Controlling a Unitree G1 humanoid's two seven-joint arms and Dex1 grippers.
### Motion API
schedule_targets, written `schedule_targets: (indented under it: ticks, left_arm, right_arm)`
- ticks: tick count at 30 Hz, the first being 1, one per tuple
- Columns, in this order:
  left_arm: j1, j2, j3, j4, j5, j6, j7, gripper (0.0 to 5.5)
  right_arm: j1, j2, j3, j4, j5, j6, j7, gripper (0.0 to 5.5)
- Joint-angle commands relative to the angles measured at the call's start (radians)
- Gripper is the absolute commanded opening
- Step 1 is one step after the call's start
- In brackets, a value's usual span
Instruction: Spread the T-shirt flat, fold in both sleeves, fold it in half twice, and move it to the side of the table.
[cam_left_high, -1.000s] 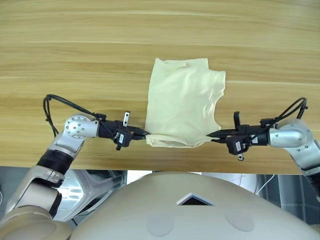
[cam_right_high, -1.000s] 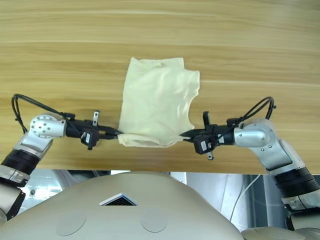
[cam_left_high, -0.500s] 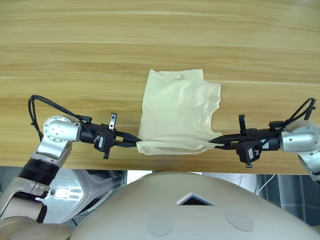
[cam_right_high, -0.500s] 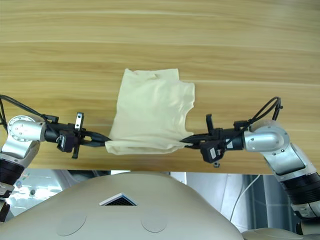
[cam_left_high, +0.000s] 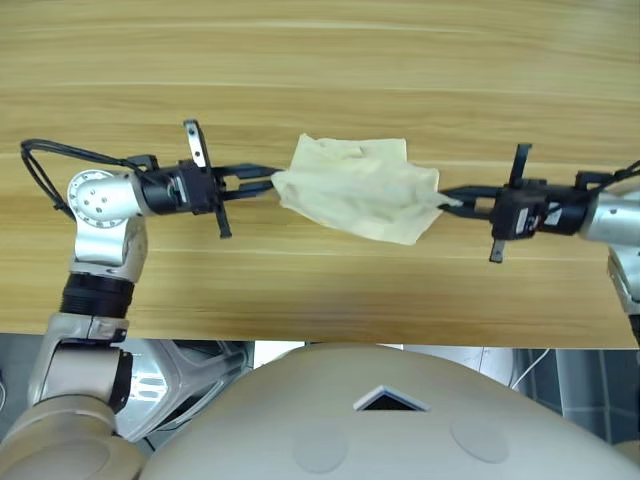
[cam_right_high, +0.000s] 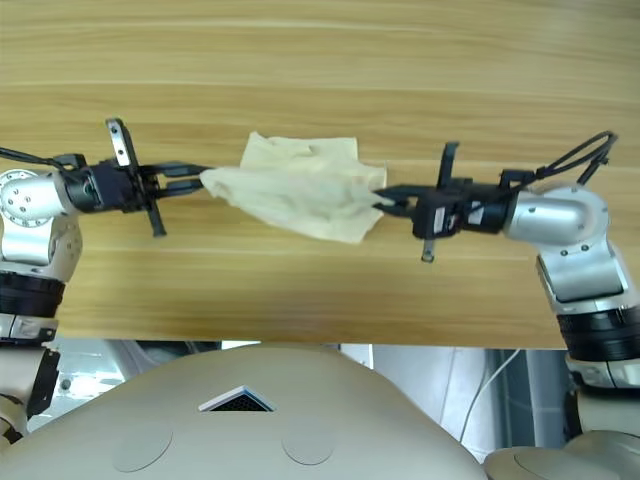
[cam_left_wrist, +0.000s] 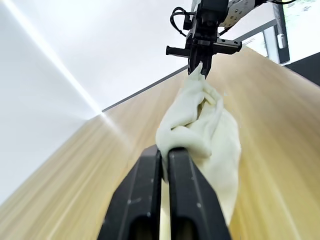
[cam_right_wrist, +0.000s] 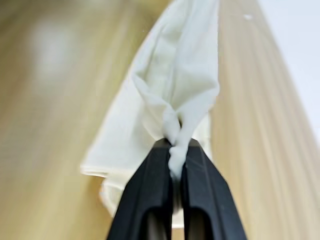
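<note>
Table (cam_left_high: 320, 60) under T-shirt (cam_left_high: 362, 190), left tool (cam_left_high: 271, 183), right tool (cam_left_high: 448, 198)

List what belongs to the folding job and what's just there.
Job: T-shirt; left gripper and right gripper, jaws shut on it; table.
Not job: wall behind the table.

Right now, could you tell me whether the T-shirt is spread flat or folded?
Folded over, not flat: the T-shirt is bunched and doubled between the left pincer and the right pincer, each shut on one end.
</note>
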Motion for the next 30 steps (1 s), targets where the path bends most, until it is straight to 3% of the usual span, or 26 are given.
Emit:
schedule_targets:
  ticks: [1,17,24,25,28,30]
  left_arm:
    - [-0.070,-0.051,0.034,0.090,0.053,0.009,0.048,0.04]
    - [-0.418,-0.278,-0.052,0.818,0.544,-0.080,0.441,0.04]
    - [-0.502,-0.333,-0.052,1.020,0.628,-0.005,0.605,0.04]
    - [-0.511,-0.342,-0.048,1.044,0.634,0.022,0.626,0.32]
    - [-0.522,-0.364,-0.020,1.088,0.614,0.083,0.610,0.80]
    - [-0.523,-0.379,0.026,1.095,0.564,0.114,0.541,1.11]
  right_arm:
    - [-0.120,0.069,0.026,0.093,-0.099,0.055,-0.062,0.03]
    - [-0.336,0.242,0.181,0.561,-0.477,-0.011,-0.285,0.03]
    - [-0.418,0.348,0.213,0.797,-0.532,-0.052,-0.396,0.03]
    - [-0.425,0.366,0.212,0.826,-0.527,-0.058,-0.407,0.03]
    - [-0.440,0.405,0.192,0.880,-0.492,-0.075,-0.423,0.75]
    - [-0.459,0.447,0.117,0.892,-0.371,-0.050,-0.388,1.10]
